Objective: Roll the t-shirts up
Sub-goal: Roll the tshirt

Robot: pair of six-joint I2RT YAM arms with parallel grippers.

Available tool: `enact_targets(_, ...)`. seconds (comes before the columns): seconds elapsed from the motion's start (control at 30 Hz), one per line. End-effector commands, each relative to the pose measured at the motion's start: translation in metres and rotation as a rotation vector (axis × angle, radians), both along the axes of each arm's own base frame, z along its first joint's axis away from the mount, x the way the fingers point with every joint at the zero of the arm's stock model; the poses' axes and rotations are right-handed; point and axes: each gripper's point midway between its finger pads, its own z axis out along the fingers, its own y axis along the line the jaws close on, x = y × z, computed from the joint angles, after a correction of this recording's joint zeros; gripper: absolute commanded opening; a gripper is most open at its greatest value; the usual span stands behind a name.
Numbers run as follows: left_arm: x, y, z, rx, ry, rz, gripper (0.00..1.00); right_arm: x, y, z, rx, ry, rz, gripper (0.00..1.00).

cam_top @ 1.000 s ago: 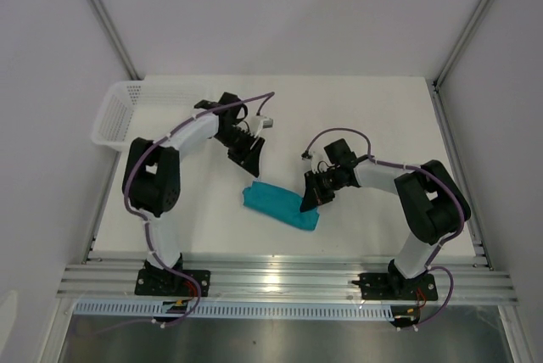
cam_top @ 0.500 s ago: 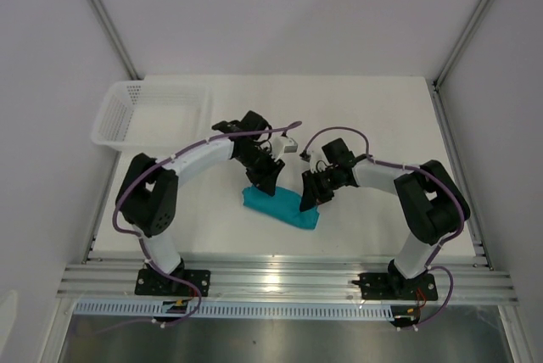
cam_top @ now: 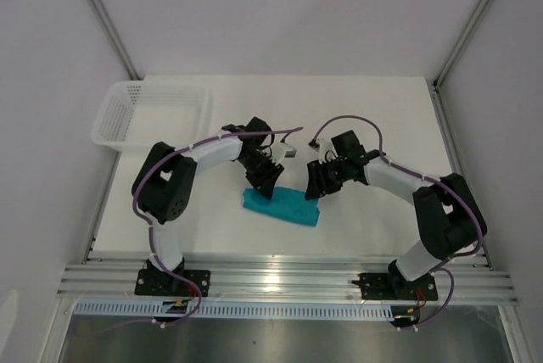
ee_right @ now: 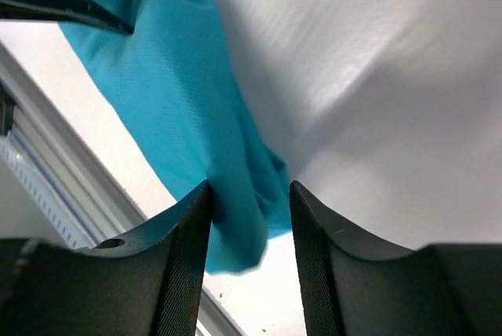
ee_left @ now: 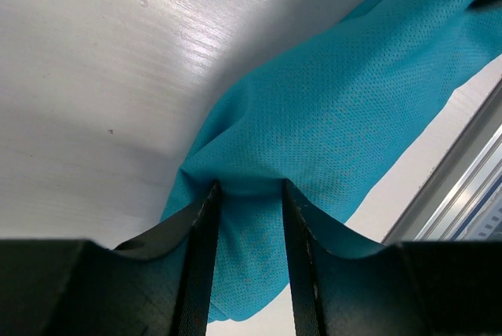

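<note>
basket (cam_top: pixel 107 122) — behind-left of t-shirt (cam_top: pixel 284 208)

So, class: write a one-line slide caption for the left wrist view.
The left hand straddles a bunched fold of the teal t-shirt on the white table.

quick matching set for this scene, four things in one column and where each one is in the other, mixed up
1 t-shirt
2 basket
3 left gripper
4 right gripper

a far left corner of the table
b at the roll's right end
c at the roll's left end
d teal roll near the front edge

Pairs: 1-d, 2-a, 3-c, 4-b
</note>
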Motion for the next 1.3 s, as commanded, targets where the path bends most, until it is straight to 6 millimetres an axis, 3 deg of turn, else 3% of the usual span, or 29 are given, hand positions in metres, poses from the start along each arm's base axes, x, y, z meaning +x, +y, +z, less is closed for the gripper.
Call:
enact_targets(0.0, 0.004, 0.001, -0.003, 0.006, -0.013, 0.011, 0.41, 0.024, -0.015, 0.029, -0.034, -0.122, -0.071, 0.48)
enact_targets(0.1, 0.004, 0.0, -0.001, 0.003, -0.014, 0.009, 0.41, 0.033, -0.023, 0.041, -0.083, -0.185, -0.133, 0.47)
enact_targets(0.2, 0.004, 0.0, 0.0, -0.004, -0.009, 0.012, 0.41, 0.03, -0.003, 0.062, -0.035, -0.268, -0.161, 0.43)
enact_targets(0.23, 0.004, -0.001, 0.0, -0.006, -0.008, 0.012, 0.41, 0.022, 0.012, 0.067, 0.005, -0.28, -0.149, 0.42)
enact_targets(0.33, 0.003, -0.003, 0.001, -0.011, -0.002, 0.013, 0.41, 0.014, 0.04, 0.082, 0.203, -0.316, -0.212, 0.31)
enact_targets(0.47, 0.005, -0.002, 0.002, -0.013, -0.004, 0.016, 0.41, 0.009, 0.056, 0.077, 0.349, -0.34, -0.265, 0.21)
enact_targets(0.53, 0.005, -0.004, 0.004, -0.015, -0.003, 0.013, 0.41, 0.007, 0.052, 0.054, 0.322, -0.314, -0.285, 0.18)
enact_targets(0.8, 0.007, -0.006, 0.009, -0.025, -0.009, 0.01, 0.41, 0.016, 0.043, 0.02, 0.283, -0.303, -0.359, 0.17)
enact_targets(0.93, 0.004, -0.003, 0.01, -0.023, -0.008, 0.011, 0.42, -0.002, 0.025, -0.01, 0.23, -0.23, -0.404, 0.16)
enact_targets(1.07, 0.006, -0.004, 0.013, -0.028, -0.018, 0.012, 0.44, -0.013, 0.011, -0.022, 0.211, -0.208, -0.445, 0.17)
enact_targets(1.27, 0.011, 0.004, 0.024, -0.036, -0.018, 0.063, 0.44, -0.015, 0.002, -0.025, 0.202, -0.21, -0.462, 0.17)
